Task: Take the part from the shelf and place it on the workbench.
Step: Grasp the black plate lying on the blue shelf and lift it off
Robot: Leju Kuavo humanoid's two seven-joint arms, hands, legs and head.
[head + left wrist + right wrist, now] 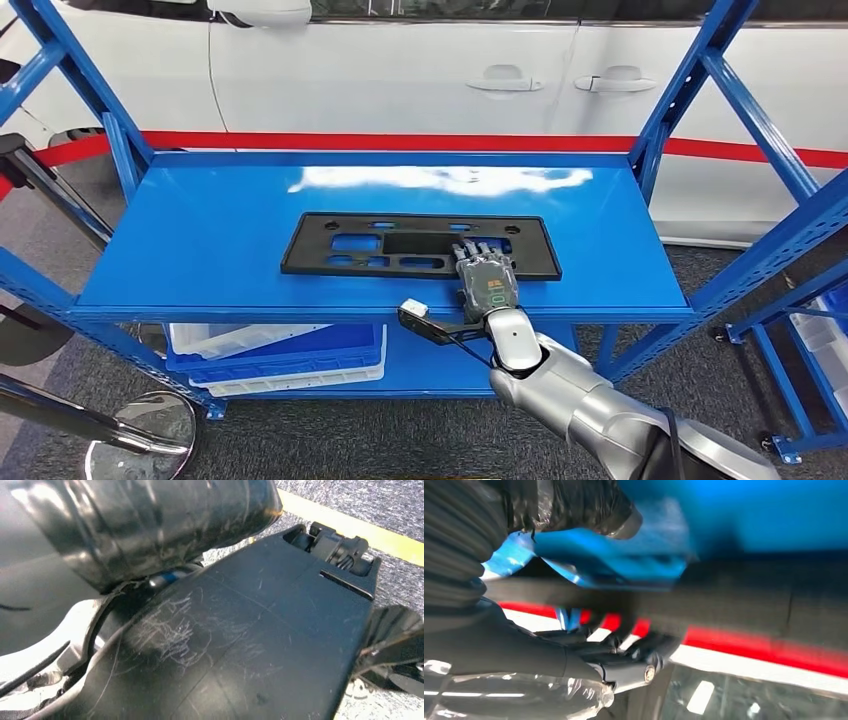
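Reaching my right hand (487, 283) over the front lip of the blue shelf (200, 250), I am laying my fingers (472, 252) flat on the near edge of the black part (330, 240), which is lying just ahead of them across the shelf's middle. In the right wrist view my thumb seems to be sitting under that edge, so I am judging this a pinch, though I cannot tell if it is tight
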